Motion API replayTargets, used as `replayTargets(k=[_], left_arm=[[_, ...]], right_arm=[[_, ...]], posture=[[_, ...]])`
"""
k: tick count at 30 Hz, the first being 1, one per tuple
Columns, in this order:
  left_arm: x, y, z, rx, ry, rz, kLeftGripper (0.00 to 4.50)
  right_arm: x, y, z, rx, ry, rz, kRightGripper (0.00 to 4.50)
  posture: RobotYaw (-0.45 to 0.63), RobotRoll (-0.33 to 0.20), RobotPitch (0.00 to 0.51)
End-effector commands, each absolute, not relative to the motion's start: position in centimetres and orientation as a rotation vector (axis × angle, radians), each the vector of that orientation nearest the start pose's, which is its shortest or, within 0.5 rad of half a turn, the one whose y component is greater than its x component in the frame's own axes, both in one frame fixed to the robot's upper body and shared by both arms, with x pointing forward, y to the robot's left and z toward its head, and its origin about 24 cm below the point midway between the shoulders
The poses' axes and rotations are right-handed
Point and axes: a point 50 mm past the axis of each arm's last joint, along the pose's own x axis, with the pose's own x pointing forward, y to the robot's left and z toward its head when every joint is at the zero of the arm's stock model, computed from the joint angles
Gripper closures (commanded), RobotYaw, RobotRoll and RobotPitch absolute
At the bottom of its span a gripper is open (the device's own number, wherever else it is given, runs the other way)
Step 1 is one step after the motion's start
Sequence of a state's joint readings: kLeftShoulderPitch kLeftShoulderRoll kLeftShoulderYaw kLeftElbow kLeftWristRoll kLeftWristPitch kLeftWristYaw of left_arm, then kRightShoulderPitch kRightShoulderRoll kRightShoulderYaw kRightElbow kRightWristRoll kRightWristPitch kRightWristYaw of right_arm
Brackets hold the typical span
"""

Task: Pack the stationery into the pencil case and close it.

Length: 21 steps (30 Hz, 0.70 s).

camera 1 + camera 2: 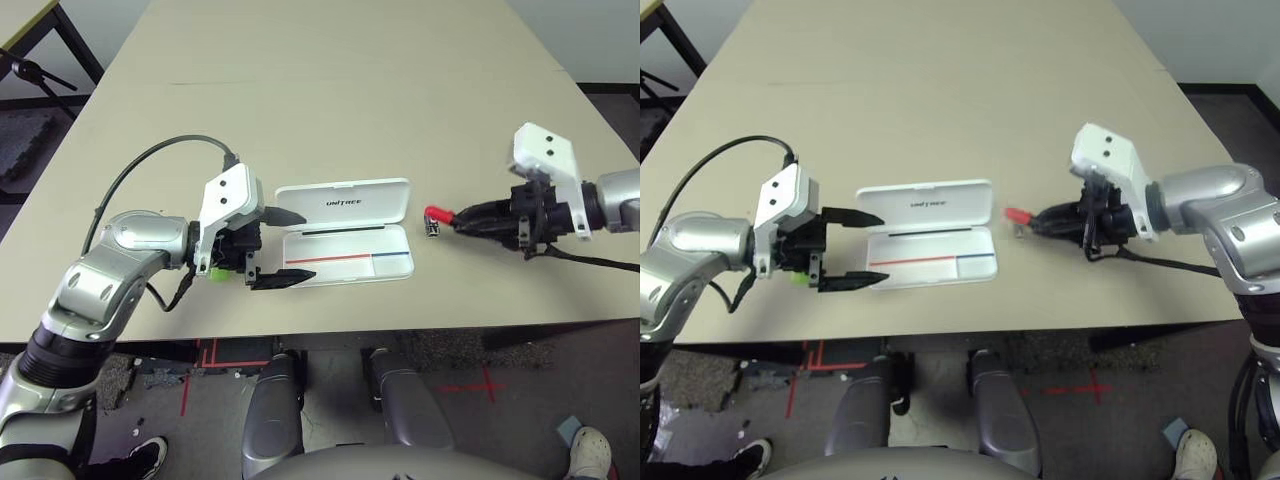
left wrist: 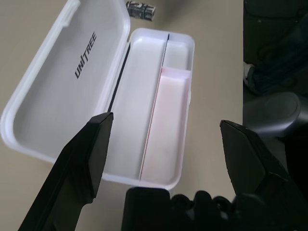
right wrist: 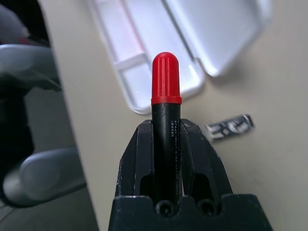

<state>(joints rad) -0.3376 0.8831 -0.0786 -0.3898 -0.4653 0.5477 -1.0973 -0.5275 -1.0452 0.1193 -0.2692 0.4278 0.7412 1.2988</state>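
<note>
- Left gripper (image 1: 277, 247), black fingers spread wide, waits at the 9 o'clock end of the flat white hard-plastic pencil case (image 1: 345, 240), lid open.
- Right gripper (image 3: 166, 144), at 3 o'clock, is clamped on the black-bodied, red-capped marker (image 3: 166, 103), above the small black-and-silver clip (image 1: 433, 229).
- Step 1, packing: next, carry the marker over the tray and release.

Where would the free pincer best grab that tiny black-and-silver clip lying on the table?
Probably across its narrow width, coming straight down from above. The tiny black-and-silver clip lies flat on the beige table, so its short sides are all that offers a pinch. Its long axis appears to run away from the robot, so the fingers should close from left and right. The open white plastic pencil case sits clear of it.
</note>
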Motion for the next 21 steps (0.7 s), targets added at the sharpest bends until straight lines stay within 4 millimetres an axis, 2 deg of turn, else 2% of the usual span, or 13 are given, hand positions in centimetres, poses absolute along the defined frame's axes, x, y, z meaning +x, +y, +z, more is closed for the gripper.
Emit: replayTargets(k=[1,5,12,21], left_arm=[[24.1,18.1,17.8,0.552,0.234,-1.273,0.00],[24.1,18.2,17.9,0.565,0.236,-1.272,0.00],[23.8,18.3,18.0,0.590,0.243,-1.265,0.00],[23.5,18.2,17.9,0.594,0.247,-1.253,0.00]], right_arm=[[25.2,-18.2,19.9,-0.524,0.476,1.374,4.00],[25.3,-16.1,19.6,-0.515,0.442,1.411,4.00],[26.6,-12.7,18.9,-0.586,0.365,1.409,4.00],[27.9,-10.5,17.8,-0.724,0.275,1.349,4.00]], posture=[[-0.08,0.000,0.188],[-0.07,0.000,0.188],[-0.05,0.000,0.191],[-0.03,0.000,0.191]])
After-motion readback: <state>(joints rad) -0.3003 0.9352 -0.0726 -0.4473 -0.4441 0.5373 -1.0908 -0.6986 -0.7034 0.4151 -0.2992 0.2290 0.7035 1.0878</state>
